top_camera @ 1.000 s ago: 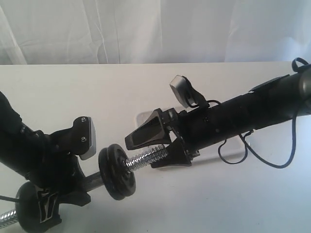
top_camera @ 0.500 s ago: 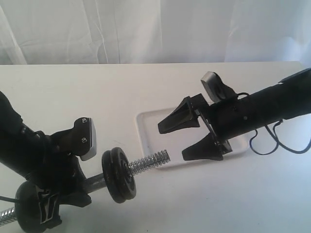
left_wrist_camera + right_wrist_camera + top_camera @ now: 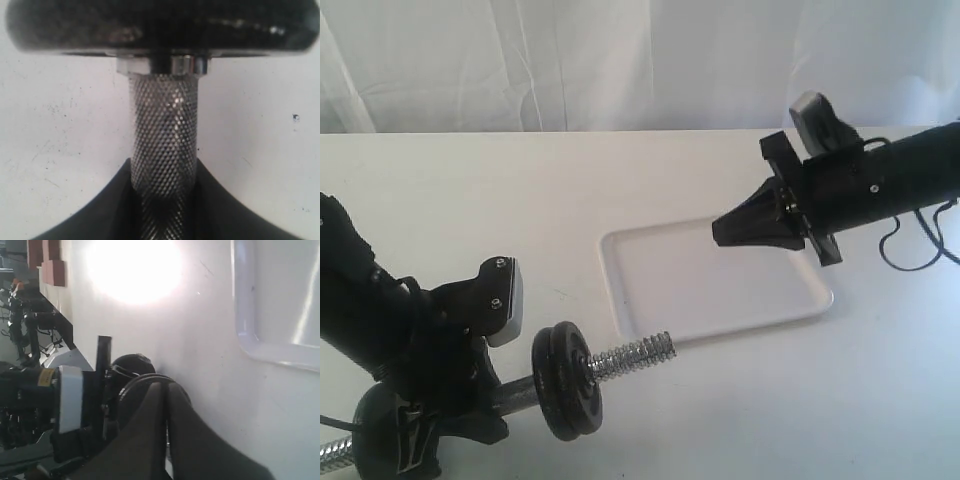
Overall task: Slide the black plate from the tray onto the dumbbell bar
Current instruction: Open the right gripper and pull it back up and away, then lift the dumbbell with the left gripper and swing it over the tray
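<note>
**Entry: plate seated on bar, right arm backed off**

Change since half a second ago: my right gripper (image 3: 728,228) stood wide open over the near edge of the tray (image 3: 611,285). It has since pulled back toward the worktop's right edge and now hangs above the tray's far right part. Its fingers (image 3: 150,440) are now pressed together, tip to tip. The dumbbell bar (image 3: 632,352) has dipped slightly toward the front edge. The tray has not shifted.

Location of the task item: the black plate (image 3: 570,392) is threaded on the bar near the front-left corner of the worktop, off the tray. A second disc rim (image 3: 541,368) sits tight behind it. The coarse-threaded end sticks out past it toward the tray's near edge. A further black disc (image 3: 382,445) sits at the bar's other end, by the front-left corner.

My left gripper (image 3: 485,408) is clamped around the bar's middle, between the discs.

View-specific notes:
- Only the left wrist view shows the bar's knurled grip (image 3: 162,140) wedged between the two dark fingers (image 3: 100,215), with a disc's edge just beyond.
- Only the right wrist view shows the fingers meeting, with the plate (image 3: 129,390) and left arm beyond them. Glare whitens the worktop there.
- Only the exterior view shows the whole layout.
</note>
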`<state>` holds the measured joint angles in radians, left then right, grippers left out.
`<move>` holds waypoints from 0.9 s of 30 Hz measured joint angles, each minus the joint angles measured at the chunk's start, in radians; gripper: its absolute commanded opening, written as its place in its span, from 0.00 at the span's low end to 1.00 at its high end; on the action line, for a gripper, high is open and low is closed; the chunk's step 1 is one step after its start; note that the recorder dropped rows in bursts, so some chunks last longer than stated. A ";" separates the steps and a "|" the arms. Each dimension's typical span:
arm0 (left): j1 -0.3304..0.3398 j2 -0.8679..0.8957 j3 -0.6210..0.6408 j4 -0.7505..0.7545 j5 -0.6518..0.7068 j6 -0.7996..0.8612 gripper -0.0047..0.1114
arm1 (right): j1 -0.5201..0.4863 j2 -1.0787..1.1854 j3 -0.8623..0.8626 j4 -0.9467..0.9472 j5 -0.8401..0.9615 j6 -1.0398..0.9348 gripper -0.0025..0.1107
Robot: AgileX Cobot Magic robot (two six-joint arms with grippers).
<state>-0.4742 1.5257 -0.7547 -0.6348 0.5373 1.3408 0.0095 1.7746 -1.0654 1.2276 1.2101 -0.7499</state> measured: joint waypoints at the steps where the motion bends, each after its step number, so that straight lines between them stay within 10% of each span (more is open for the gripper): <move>1: 0.000 0.004 0.000 0.000 0.000 0.000 0.04 | -0.002 -0.027 0.000 0.011 0.000 -0.013 0.02; 27: -0.013 0.102 -0.002 -0.156 -0.009 0.184 0.04 | 0.027 -0.337 0.039 0.048 0.008 -0.130 0.02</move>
<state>-0.4869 1.6277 -0.7567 -0.7905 0.5282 1.5249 0.0361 1.4372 -1.0265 1.2752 1.2179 -0.8801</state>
